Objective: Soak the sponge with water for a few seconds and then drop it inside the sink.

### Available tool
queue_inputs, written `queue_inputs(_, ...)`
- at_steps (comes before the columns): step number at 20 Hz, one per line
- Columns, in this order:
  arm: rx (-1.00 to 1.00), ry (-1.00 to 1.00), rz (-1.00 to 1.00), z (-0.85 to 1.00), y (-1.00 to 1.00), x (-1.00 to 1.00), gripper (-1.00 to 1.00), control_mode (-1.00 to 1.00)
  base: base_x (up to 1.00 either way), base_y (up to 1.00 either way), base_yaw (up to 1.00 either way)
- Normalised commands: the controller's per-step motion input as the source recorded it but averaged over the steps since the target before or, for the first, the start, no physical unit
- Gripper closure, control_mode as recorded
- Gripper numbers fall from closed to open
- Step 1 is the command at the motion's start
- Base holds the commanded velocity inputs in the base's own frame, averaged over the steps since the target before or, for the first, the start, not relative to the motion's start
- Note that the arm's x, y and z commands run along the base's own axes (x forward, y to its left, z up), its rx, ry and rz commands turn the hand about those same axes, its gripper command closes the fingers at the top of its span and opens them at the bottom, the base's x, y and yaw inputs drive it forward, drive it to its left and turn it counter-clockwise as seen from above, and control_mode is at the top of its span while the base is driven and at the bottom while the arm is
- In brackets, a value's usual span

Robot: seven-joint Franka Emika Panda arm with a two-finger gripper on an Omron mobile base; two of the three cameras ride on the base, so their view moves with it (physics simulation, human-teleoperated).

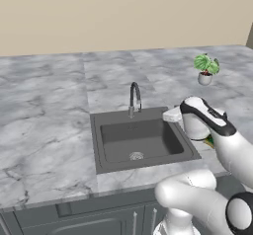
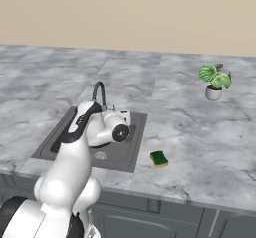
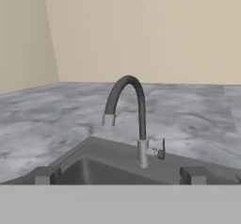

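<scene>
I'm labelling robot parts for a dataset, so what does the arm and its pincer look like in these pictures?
The arm is glossy white with rounded, bulbous links and a black band along the wrist link. A dark round cap sits at a joint. The pincer has two small dark grey, blocky fingertips. No cables or markings show.

Even, bright rendered light, no clear source. Faint soft shadow inside sink basin [image 1: 141, 139]. No glare on marble counter [image 2: 200, 132]. Slightly soft, low-resolution throughout; no edge distortion.
</scene>
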Motion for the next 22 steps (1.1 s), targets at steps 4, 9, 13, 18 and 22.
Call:
queue_inputs(4, 0.0, 0.0, 0.0, -0.09, 0.0, 0.46, -1.0, -1.0, 0.0, 0.0, 0.0)
queue_inputs(9, 0.0, 0.0, 0.0, -0.06, 0.0, 0.34, -1.0, -1.0, 0.0, 0.0, 0.0)
queue_inputs(13, 0.0, 0.0, 0.0, -0.04, 0.0, 0.12, -1.0, -1.0, 0.0, 0.0, 0.0)
queue_inputs(18, 0.0, 0.0, 0.0, -0.07, 0.0, 0.14, -1.0, -1.0, 0.0, 0.0, 0.0)
queue_inputs(22, 0.0, 0.0, 0.0, -0.01, 0.0, 0.2, -1.0, -1.0, 0.0, 0.0, 0.0)
